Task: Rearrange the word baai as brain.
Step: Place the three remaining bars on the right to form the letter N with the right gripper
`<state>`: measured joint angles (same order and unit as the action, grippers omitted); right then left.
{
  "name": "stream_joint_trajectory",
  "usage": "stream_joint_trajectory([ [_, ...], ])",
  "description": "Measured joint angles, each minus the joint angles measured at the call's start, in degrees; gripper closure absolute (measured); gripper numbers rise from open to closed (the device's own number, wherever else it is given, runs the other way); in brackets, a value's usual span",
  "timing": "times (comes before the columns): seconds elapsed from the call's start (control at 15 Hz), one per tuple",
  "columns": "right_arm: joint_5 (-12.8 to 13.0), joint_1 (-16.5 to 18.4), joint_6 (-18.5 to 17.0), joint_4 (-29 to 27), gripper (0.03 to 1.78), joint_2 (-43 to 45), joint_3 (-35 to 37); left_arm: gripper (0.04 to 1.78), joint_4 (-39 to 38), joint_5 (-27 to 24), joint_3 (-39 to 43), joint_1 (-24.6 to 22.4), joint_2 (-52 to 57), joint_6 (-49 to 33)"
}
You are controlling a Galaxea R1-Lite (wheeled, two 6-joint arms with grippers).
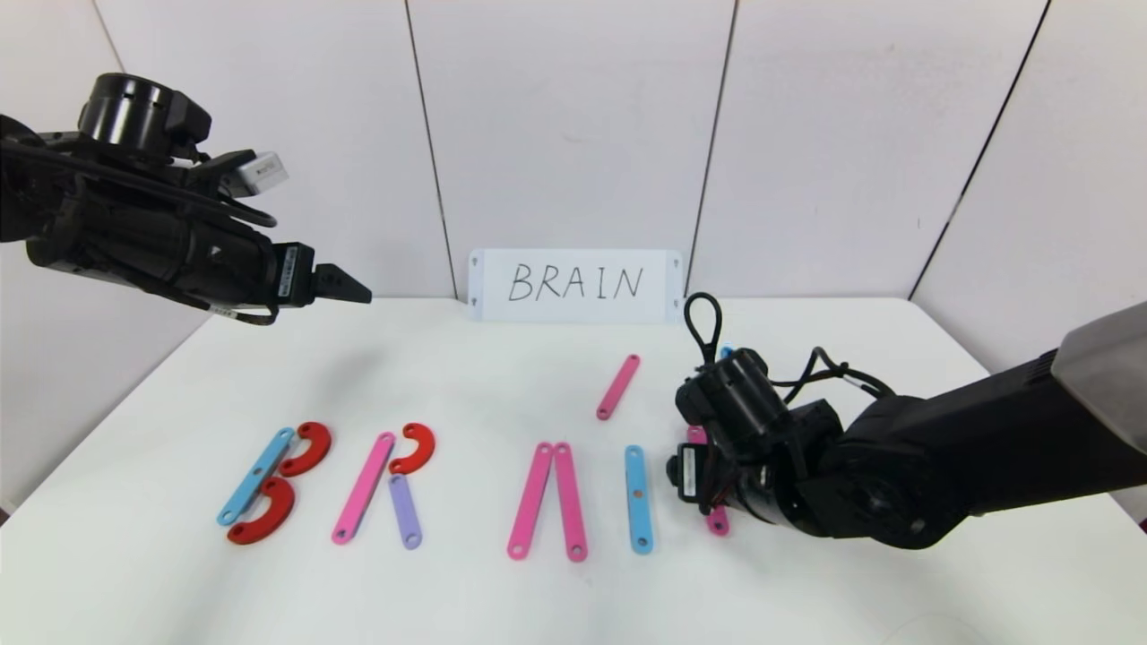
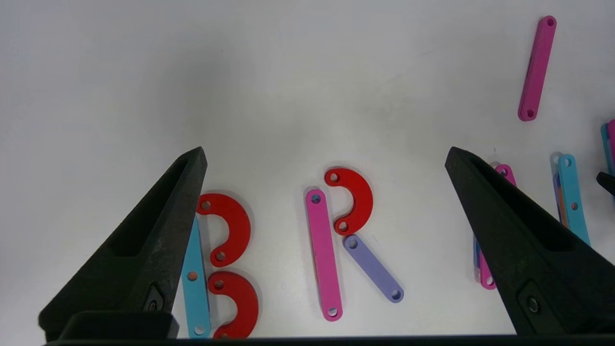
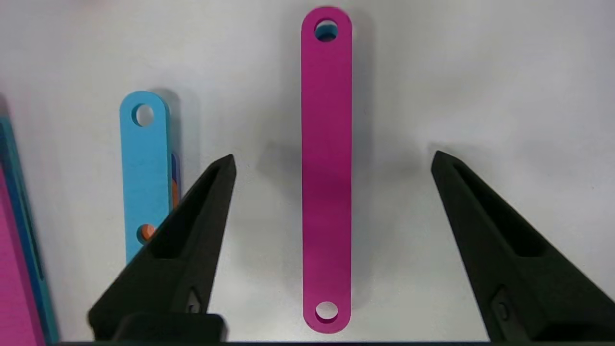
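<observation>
The word lies in a row on the white table. The B is a light-blue strip point(image 1: 255, 475) with two red curves point(image 1: 306, 448). The R is a pink strip point(image 1: 363, 488), a red curve point(image 1: 414, 448) and a purple strip point(image 1: 405, 511). Two pink strips point(image 1: 530, 500) lean together, and a light-blue strip point(image 1: 638, 498) lies to their right. My right gripper point(image 3: 332, 156) is open, low over the table, straddling a flat pink strip point(image 3: 326, 168) without touching it. My left gripper point(image 1: 358, 291) is open and empty, raised high at the back left.
A loose pink strip point(image 1: 618, 386) lies behind the row. A white card point(image 1: 573, 285) with handwritten "BRAIN" stands at the back wall. A bit of light blue point(image 1: 726, 351) shows behind my right wrist. My right arm point(image 1: 896, 466) covers the table's right side.
</observation>
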<state>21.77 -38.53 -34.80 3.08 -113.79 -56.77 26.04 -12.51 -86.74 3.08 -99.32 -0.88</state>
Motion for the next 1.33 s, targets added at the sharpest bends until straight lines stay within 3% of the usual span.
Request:
stream_joint_trajectory([
  [0.2,-0.24,1.22,2.17,-0.59,0.1,1.5,-1.08,0.08,0.02,0.0,0.0,0.0,0.0,0.0],
  [0.47,-1.51,5.96,9.36,-0.34,0.07,1.77,-3.75,0.08,0.0,0.0,0.02,0.0,0.04,0.0],
  [0.6,-4.08,9.52,12.85,-0.34,0.07,0.8,-6.16,0.08,0.0,0.02,0.05,0.0,0.04,-0.02],
  [0.73,-8.33,12.47,16.26,0.0,0.07,-0.74,-8.39,0.08,0.02,0.02,0.02,-0.02,0.04,-0.05],
  [0.87,-9.87,14.48,17.58,0.07,0.07,-3.17,-11.17,0.08,0.0,0.02,0.02,-0.02,0.06,-0.02],
  [1.33,-11.17,18.8,20.77,0.27,0.07,-12.59,-20.07,0.08,0.0,0.0,0.0,0.0,0.15,-0.06],
])
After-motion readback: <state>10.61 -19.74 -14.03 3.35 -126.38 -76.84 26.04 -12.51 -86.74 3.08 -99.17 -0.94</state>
